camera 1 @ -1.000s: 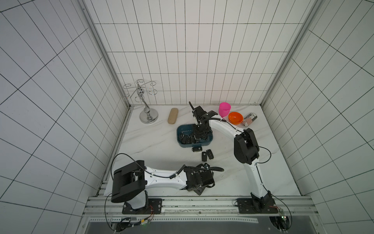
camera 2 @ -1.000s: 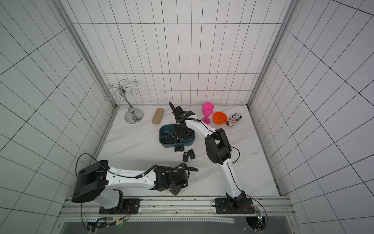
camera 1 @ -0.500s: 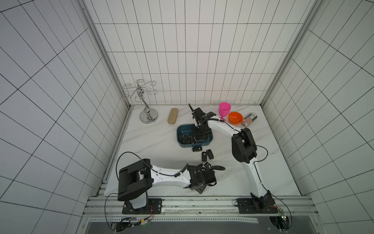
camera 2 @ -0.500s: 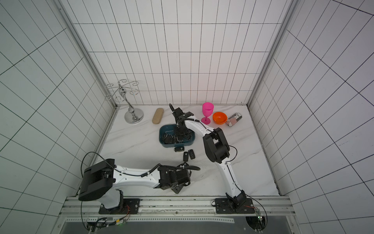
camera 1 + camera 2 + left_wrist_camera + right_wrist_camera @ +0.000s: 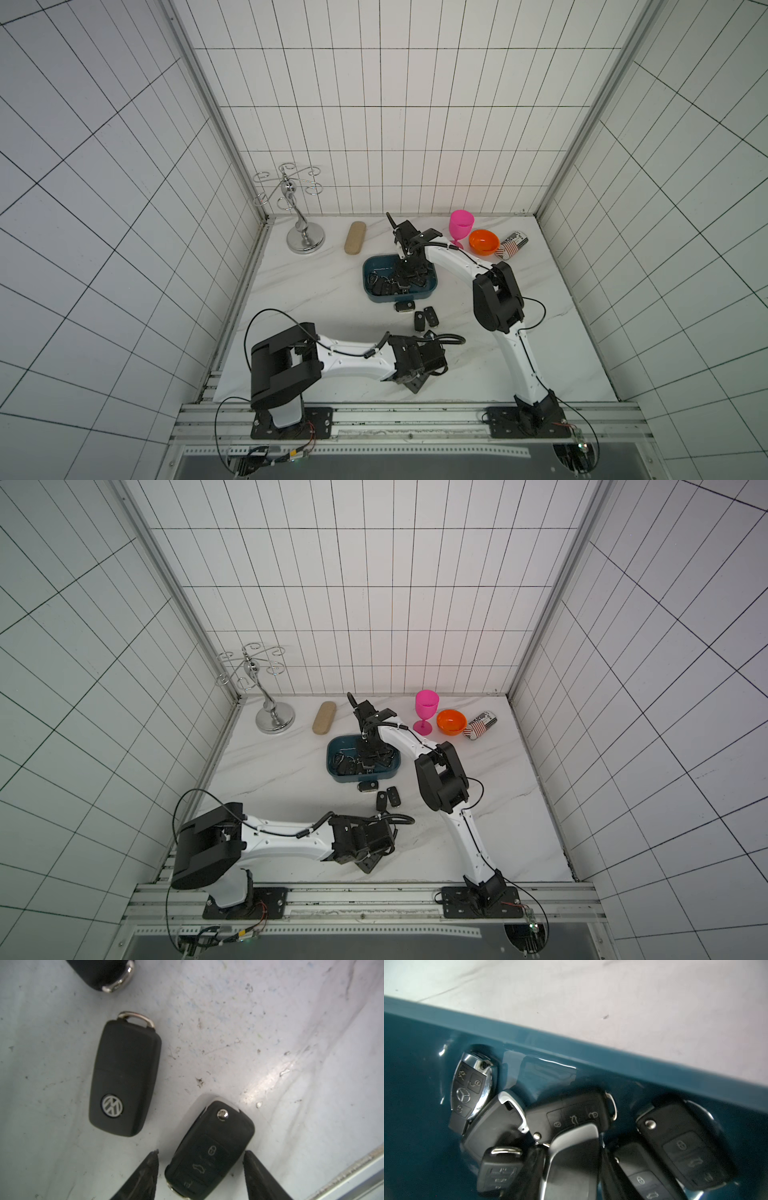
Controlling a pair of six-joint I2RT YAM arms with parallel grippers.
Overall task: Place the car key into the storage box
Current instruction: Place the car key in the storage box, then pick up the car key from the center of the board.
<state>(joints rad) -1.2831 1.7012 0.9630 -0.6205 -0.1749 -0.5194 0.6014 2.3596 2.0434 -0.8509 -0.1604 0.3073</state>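
Left arm shifted; left pincer (image 5: 201, 1154) spread astride car key (image 5: 212, 1136), not touching. Right pincer (image 5: 406, 272) inside storage box (image 5: 368, 266), grip unclear.

Storage box (image 5: 366, 276) full of keys (image 5: 387, 287) under right arm (image 5: 453, 258); bare tabletop (image 5: 311, 291) beside 3 loose keys (image 5: 419, 321).

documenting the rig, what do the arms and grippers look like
Both have glossy white link shells and bulky black joint housings. The left arm carries a looping black cable; the right arm a thinner one at its elbow. The left gripper and right gripper are black, fingertips dark and tapered.
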